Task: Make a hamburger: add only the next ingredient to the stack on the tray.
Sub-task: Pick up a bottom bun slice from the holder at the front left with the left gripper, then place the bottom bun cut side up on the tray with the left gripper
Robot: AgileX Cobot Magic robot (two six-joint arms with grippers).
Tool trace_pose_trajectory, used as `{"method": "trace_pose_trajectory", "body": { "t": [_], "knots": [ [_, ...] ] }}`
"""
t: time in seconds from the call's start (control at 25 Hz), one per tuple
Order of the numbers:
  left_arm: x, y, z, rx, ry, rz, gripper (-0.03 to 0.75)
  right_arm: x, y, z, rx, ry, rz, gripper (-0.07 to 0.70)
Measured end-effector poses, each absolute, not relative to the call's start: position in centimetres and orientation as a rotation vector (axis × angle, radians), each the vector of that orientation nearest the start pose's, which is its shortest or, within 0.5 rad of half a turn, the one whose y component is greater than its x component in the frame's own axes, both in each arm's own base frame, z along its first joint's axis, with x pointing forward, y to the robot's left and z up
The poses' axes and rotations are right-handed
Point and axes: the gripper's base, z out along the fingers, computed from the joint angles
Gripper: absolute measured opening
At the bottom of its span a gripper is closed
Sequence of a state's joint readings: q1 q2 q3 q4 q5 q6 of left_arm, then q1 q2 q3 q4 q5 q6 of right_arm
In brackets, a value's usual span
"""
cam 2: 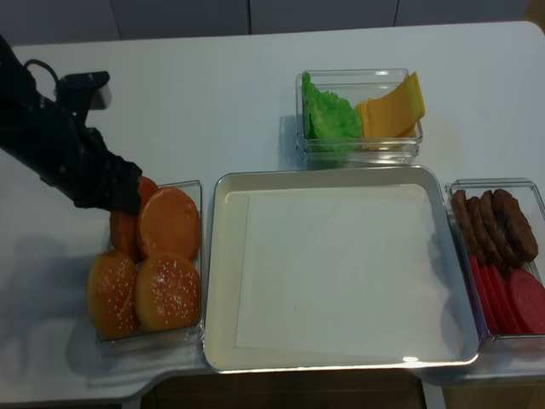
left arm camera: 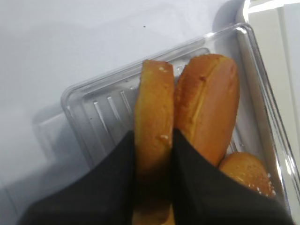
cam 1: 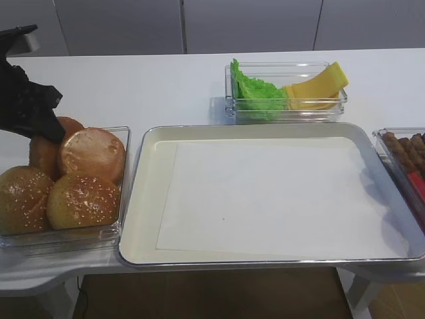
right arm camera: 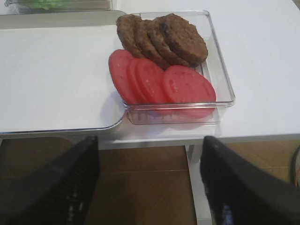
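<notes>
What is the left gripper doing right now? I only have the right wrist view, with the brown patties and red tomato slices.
Observer: The left gripper is shut on a smooth golden-brown bun half, edge-up in the clear plastic bun bin.
Operator: Anything on the tray?
Observer: No food. The silver metal tray holds only its white paper sheet.
Operator: Where is the lettuce?
Observer: The green lettuce shares a clear bin behind the tray with the yellow cheese slices.

Tray (cam 2: 223,281) paper bare; bins flank it (buns (cam 2: 169,223) packed tight).
</notes>
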State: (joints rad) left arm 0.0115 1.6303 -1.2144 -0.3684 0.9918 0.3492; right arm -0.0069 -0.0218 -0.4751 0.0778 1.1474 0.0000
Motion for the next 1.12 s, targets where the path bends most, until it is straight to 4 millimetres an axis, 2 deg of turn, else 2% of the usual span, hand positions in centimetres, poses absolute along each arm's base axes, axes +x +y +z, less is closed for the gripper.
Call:
{"method": "trace_pose_trajectory", "body": {
  "t": [0.2,0.32,0.4,0.44,0.64,0.8,0.92,1.12],
  "knots": [
    [32.5,-2.4,26.1,0.293,2.794,-0.397,0.136,-0.9,0.7,26.4,0.000,2.133,0.090,0.510],
    [32.7,-2.4,27.1,0.317,2.779,-0.398,0.135,-0.9,0.7,26.4,0.000,2.133,0.090,0.510],
    [33.3,-2.3,28.7,0.345,2.745,-0.372,0.134,-0.9,0.7,26.4,0.000,2.133,0.090,0.510],
    [33.3,-2.3,28.7,0.345,2.745,-0.372,0.134,-0.9,0.7,26.4,0.000,2.133,0.090,0.510],
    [34.0,-1.9,31.7,0.391,2.684,-0.275,0.134,-0.9,0.7,26.4,0.000,2.133,0.090,0.510],
    [33.5,-2.0,34.4,0.379,2.623,-0.243,0.134,-0.9,0.7,26.4,0.000,2.133,0.090,0.510],
    [32.5,-3.8,35.5,0.455,2.602,-0.256,0.134,-0.9,0.7,26.4,0.000,2.133,0.090,0.510],
    [30.7,-10.0,35.5,0.746,2.579,-0.245,0.134,-0.9,0.7,26.4,0.000,2.133,0.090,0.510]
  ]
}}
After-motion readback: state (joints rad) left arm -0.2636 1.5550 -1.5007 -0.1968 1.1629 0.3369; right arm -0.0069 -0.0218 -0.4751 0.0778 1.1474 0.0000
